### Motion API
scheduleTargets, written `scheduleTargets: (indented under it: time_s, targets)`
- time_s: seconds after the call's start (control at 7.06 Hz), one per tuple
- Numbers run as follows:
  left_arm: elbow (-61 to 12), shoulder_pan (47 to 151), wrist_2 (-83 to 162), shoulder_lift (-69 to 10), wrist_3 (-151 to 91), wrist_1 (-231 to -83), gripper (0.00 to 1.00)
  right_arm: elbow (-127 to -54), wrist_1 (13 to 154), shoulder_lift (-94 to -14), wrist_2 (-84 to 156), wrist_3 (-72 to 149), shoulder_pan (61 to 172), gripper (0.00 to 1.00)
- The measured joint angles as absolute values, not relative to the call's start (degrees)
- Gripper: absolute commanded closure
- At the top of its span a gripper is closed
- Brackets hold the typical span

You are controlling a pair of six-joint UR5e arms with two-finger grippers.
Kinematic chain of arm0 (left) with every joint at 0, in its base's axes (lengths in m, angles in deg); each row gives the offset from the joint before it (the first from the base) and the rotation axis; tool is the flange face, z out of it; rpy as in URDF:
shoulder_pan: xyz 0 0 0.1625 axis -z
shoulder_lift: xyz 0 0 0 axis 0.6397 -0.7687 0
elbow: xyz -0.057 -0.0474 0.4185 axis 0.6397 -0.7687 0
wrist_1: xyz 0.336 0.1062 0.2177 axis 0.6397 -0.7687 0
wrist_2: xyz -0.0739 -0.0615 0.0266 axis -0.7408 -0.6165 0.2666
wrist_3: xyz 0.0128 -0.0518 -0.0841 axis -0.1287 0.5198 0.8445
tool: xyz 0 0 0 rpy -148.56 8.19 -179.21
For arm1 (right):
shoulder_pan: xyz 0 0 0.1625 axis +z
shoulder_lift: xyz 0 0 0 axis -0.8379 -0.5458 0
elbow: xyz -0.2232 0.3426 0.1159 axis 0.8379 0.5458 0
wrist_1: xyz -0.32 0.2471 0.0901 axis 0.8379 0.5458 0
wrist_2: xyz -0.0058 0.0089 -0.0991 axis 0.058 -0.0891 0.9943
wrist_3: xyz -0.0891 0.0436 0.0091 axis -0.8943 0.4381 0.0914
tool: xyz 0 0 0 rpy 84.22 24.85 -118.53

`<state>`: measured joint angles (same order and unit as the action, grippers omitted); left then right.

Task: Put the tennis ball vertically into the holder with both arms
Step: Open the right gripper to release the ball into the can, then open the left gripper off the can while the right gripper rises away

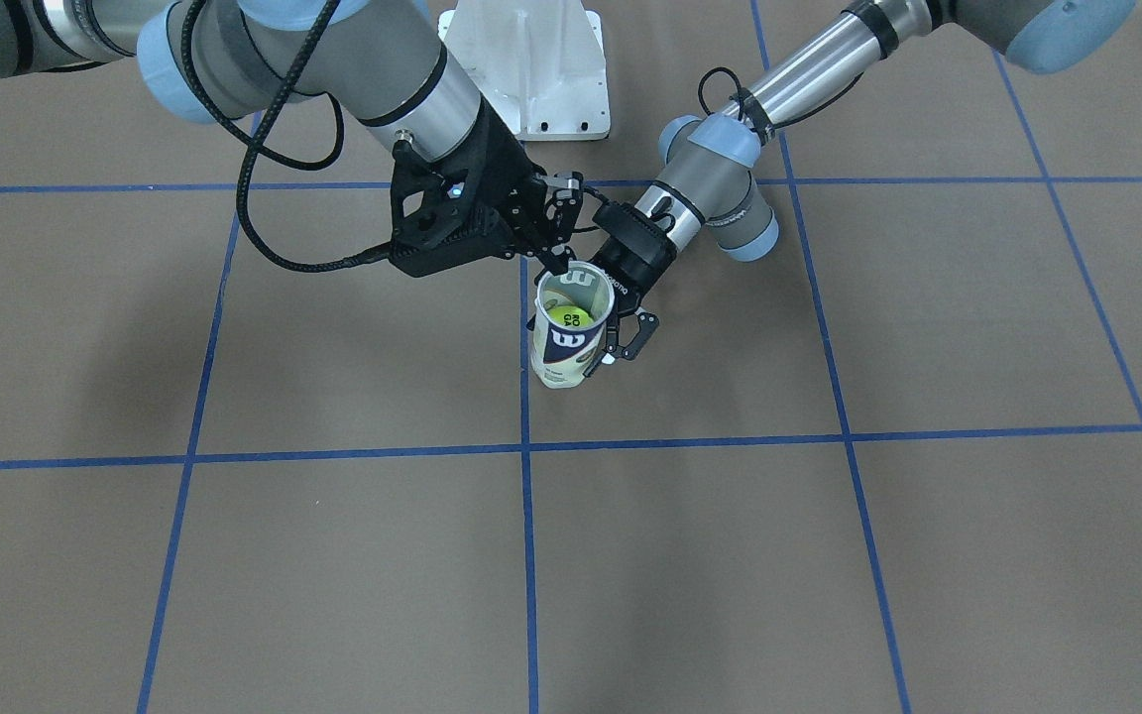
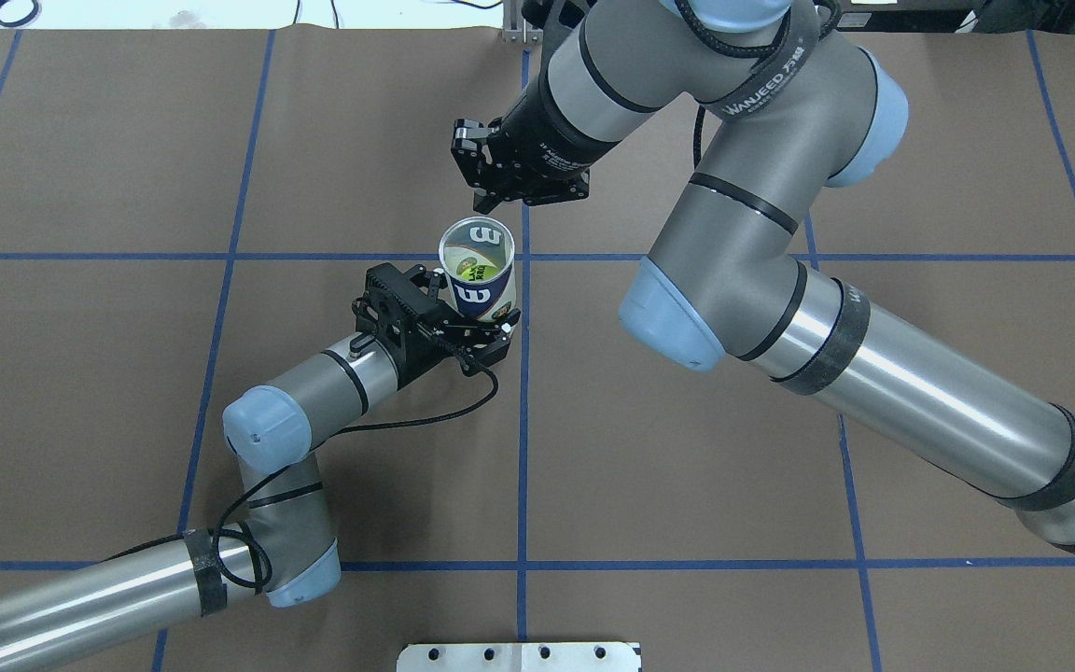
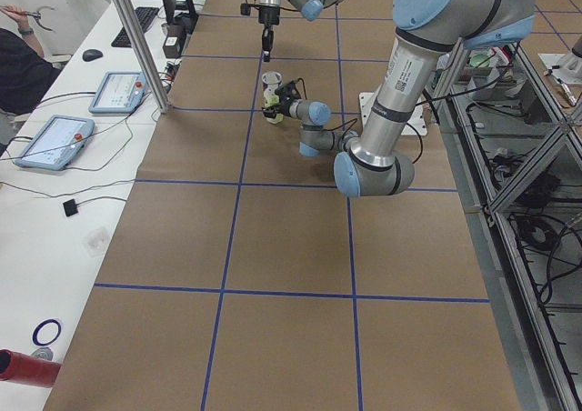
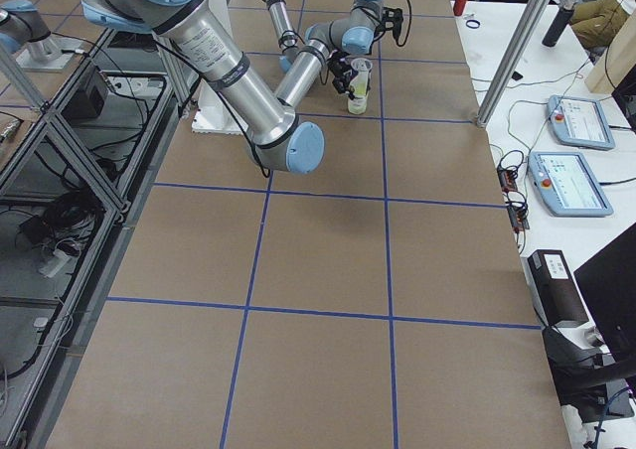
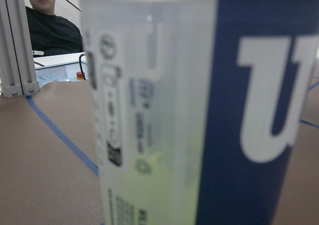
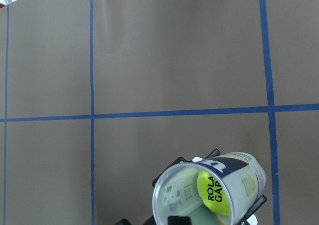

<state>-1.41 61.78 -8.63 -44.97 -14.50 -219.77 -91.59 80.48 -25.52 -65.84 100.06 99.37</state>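
My left gripper [image 2: 469,301] is closed around the body of the holder [image 1: 561,347]. The holder stands upright on the table [image 2: 687,448], with the tennis ball [image 6: 214,192] already low inside. My right gripper [image 2: 491,194] hangs empty just beside the rim, higher up; it is shut. I think I should lift it straight up, then release the holder gently so it does not tip.

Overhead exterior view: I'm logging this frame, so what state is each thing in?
holder: upright on the table, top open, clasped at its lower part.
tennis ball: inside the holder, touched by neither gripper.
left gripper: shut on the holder.
right gripper: above the holder's mouth, empty, shut.
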Motion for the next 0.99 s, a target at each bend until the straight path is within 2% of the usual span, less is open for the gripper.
scheduleTargets:
  time_s: [0.85, 0.99]
  targets:
    - [-2.04, 61.74, -8.74, -44.55, -15.46, -219.77, 0.01, -91.91, 80.47, -25.56, -66.01, 100.06, 100.22, 1.00]
    - [-2.66, 61.74, -8.83, -44.05, -15.46, -219.77, 0.01, -92.18, 80.45, -25.52, -66.17, 100.11, 100.80, 0.76]
